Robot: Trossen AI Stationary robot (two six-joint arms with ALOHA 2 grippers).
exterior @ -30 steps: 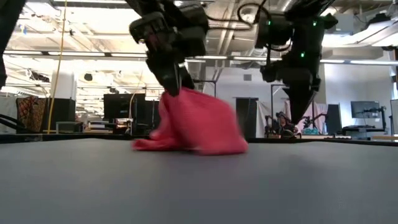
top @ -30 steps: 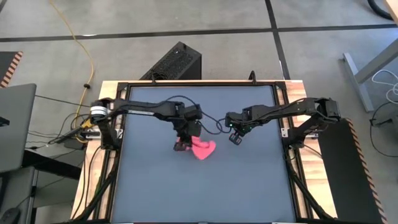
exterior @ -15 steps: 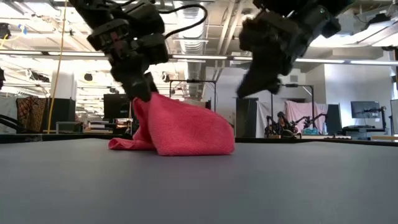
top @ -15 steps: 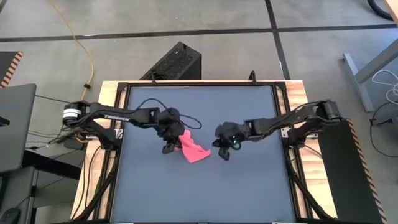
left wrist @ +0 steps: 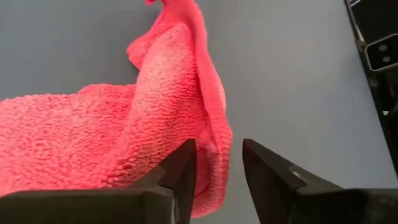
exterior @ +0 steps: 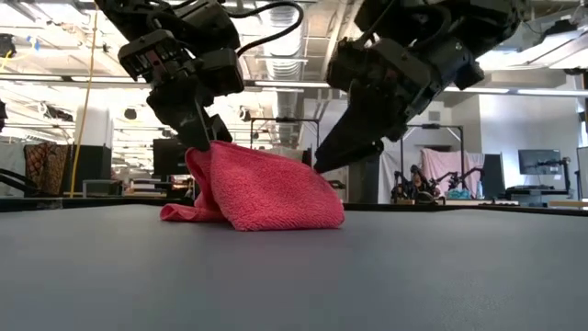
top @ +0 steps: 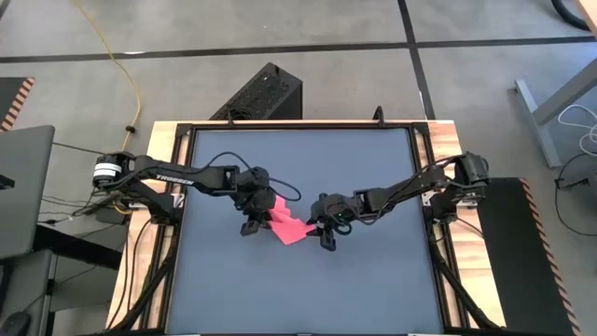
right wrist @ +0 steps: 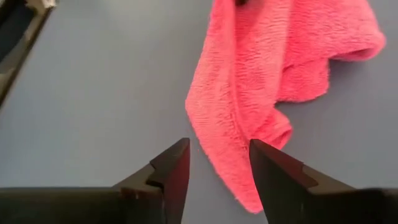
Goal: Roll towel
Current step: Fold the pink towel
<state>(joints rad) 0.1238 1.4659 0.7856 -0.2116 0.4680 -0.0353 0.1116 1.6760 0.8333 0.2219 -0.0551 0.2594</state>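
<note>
**Two claws flank a crumpled pink towel at mid-table**

The left claw (top: 254, 217) stands with its fingers parted at one end of the towel (top: 287, 224), its two dark fingertips (left wrist: 186, 168) straddling an edge of cloth that reaches into the gap without being pinched. The right claw (top: 322, 230), fingers also spread and gripping nothing, comes in low from the opposite side, its tips just beside the cloth's other end. The towel lies bunched in a soft heap near the middle of the dark grey table (top: 373, 280), one fold raised where the left claw meets it, a thin flap trailing flat onto the surface. From table height, the heap sits between the two arms, the right claw's tips in plain view. Nothing else rests on the tabletop. Off the table's far edge a black box (top: 261, 93) stands on the concrete floor, a yellow cable (top: 126, 65) snakes past it, and a grey laptop (top: 23, 187) sits at the left.
</note>
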